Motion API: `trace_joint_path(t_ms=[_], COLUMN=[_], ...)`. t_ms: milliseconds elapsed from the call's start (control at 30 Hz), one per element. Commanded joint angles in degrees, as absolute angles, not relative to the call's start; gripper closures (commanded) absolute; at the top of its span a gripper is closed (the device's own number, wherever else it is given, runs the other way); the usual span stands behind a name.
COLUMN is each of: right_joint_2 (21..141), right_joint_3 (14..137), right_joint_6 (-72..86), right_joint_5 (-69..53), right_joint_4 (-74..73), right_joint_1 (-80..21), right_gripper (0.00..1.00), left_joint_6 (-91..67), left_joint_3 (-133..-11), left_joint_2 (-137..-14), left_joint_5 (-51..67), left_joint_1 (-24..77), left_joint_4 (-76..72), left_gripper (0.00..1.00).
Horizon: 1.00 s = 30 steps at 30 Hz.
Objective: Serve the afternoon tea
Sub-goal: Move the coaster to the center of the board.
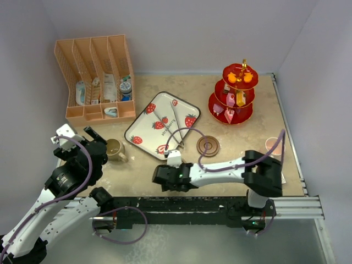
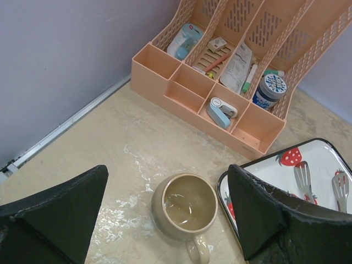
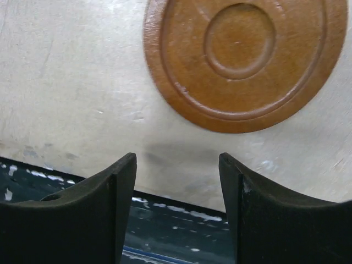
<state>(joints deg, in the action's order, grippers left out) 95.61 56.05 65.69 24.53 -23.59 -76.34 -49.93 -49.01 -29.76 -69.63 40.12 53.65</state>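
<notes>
At the near edge of the table (image 1: 242, 137), the right gripper (image 3: 177, 165) sits low over the surface with its two dark fingers apart and nothing between them, released. A brown round saucer (image 3: 242, 60) lies flat on the table just ahead of it and a little to its right, clear of both fingertips. Over on the left side, the left gripper (image 2: 168, 173) hovers with its jaws spread wide and empty above the tan mug (image 2: 184, 206), which stands upright on the table with its handle towards the near right. Just right of the mug lies a white strawberry-print tray (image 1: 148, 124) set at an angle, with metal tongs (image 1: 177, 125) resting on it. Near the right edge, a pink mug (image 1: 273, 145) shows partly behind the right arm's cable. Farther back on the right stands the red three-tier stand (image 1: 245, 118), with small toy cakes (image 1: 229, 114) in pink and orange on its tiers. In the far left corner sits a peach divided rack (image 1: 71, 113) holding office supplies.
</notes>
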Motion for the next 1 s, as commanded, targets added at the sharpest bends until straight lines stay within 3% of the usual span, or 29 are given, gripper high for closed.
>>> trace_joint_path(t_ms=[0, 133, 333, 500, 700, 967], right_joint_2=[104.4, 103.4, 95.7, 98.7, 99.1, 103.0], right_joint_3=[67.3, 68.7, 66.8, 69.6, 64.6, 62.4], right_joint_6=[75.5, 77.6, 59.9, 55.8, 49.6, 46.2], right_joint_5=[35.0, 37.0, 32.3, 31.5, 25.4, 20.9], right_joint_4=[-43.7, -45.7, -28.5, -27.4, -17.3, -12.2], right_joint_1=[-79.1, -80.3, -80.1, -77.8, -71.2, -70.1], right_gripper=[0.35, 0.35, 0.33, 0.33, 0.34, 0.34], left_joint_6=[-49.1, -48.9, -48.8, -48.9, -48.8, -48.8], left_joint_3=[-50.2, -50.3, -50.2, -50.2, -50.1, -50.2], left_joint_2=[-29.8, -30.0, -30.0, -30.0, -30.1, -30.1], left_joint_5=[-69.9, -69.7, -69.7, -69.7, -69.6, -69.6], left_joint_1=[39.7, 39.7, 39.7, 39.7, 39.7, 39.7], left_joint_4=[52.0, 51.9, 51.9, 51.9, 51.9, 51.8], left_gripper=[0.13, 0.13, 0.13, 0.13, 0.13, 0.13])
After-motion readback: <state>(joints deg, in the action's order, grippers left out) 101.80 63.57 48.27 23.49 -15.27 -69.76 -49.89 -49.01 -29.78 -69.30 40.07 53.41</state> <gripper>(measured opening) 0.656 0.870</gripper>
